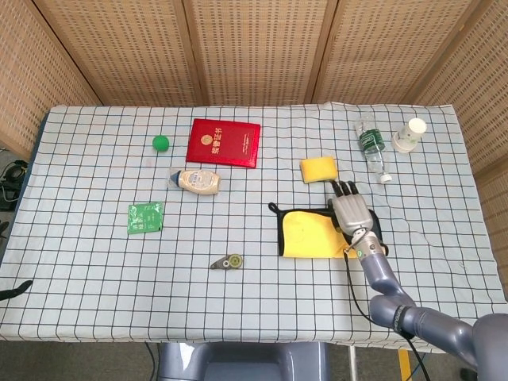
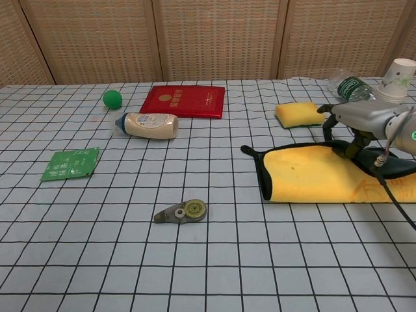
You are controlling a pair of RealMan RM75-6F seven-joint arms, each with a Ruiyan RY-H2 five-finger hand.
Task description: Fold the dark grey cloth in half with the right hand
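Note:
The cloth point(image 1: 309, 234) lies at the right of the table, yellow face up, with a dark grey rim along its left end and a dark grey patch at its right end. In the chest view the cloth point(image 2: 305, 179) lies flat. My right hand point(image 1: 352, 213) rests on the cloth's right part, fingers stretched toward the far side. The chest view shows the right hand point(image 2: 357, 120) arched, its fingertips point(image 2: 333, 130) down at the cloth's far edge. I see nothing pinched in it. My left hand just shows at the left edge of the head view.
A yellow sponge point(image 1: 318, 169) lies just beyond the hand, with a water bottle point(image 1: 370, 145) and paper cup point(image 1: 410, 135) further back right. A red booklet point(image 1: 224, 143), green ball point(image 1: 161, 143), cream bottle point(image 1: 198, 181), green packet point(image 1: 145, 218) and correction tape point(image 1: 228, 262) lie to the left.

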